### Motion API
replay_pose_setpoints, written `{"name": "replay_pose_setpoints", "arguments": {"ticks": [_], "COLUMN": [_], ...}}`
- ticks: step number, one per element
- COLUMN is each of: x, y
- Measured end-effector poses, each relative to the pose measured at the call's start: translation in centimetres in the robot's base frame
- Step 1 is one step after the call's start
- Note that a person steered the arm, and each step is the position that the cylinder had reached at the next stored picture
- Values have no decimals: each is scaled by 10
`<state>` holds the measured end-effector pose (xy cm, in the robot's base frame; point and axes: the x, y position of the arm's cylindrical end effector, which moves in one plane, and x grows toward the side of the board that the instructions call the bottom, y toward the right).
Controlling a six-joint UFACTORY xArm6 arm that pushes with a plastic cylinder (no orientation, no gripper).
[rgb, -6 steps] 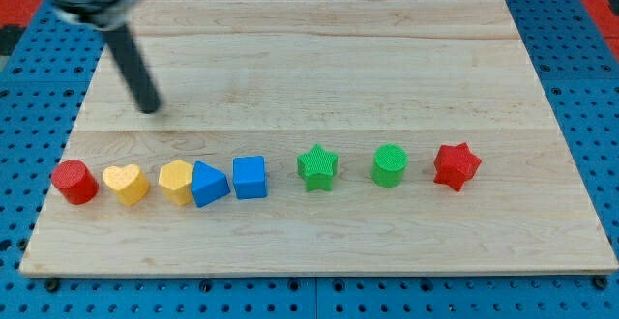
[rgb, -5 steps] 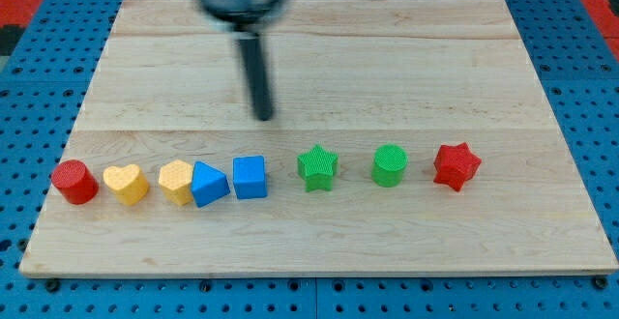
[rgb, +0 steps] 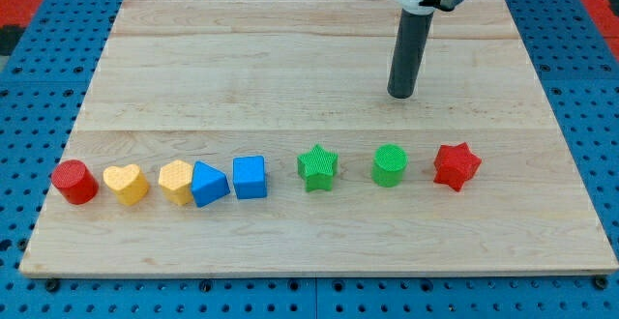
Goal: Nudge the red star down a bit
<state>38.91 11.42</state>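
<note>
The red star [rgb: 456, 166] lies at the right end of a row of blocks on the wooden board [rgb: 319, 58]. My tip [rgb: 400, 95] is on the board behind the row, farther back and to the left of the red star and well apart from it. It stands almost straight behind the green cylinder [rgb: 390, 165], with a gap between them.
The row runs from the view's left: a red cylinder [rgb: 73, 182], a yellow heart [rgb: 127, 184], a yellow block [rgb: 176, 181] touching a blue triangle [rgb: 209, 184], a blue cube [rgb: 250, 177], a green star [rgb: 317, 167]. Blue pegboard surrounds the board.
My tip has swept from the board's upper left across to the right, to a spot behind the green cylinder. No block has moved.
</note>
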Motion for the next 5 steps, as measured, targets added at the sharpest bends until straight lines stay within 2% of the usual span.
{"name": "replay_pose_setpoints", "arguments": {"ticks": [1,2,3,5], "x": [28,109,150,149], "y": [44,77,80,31]}}
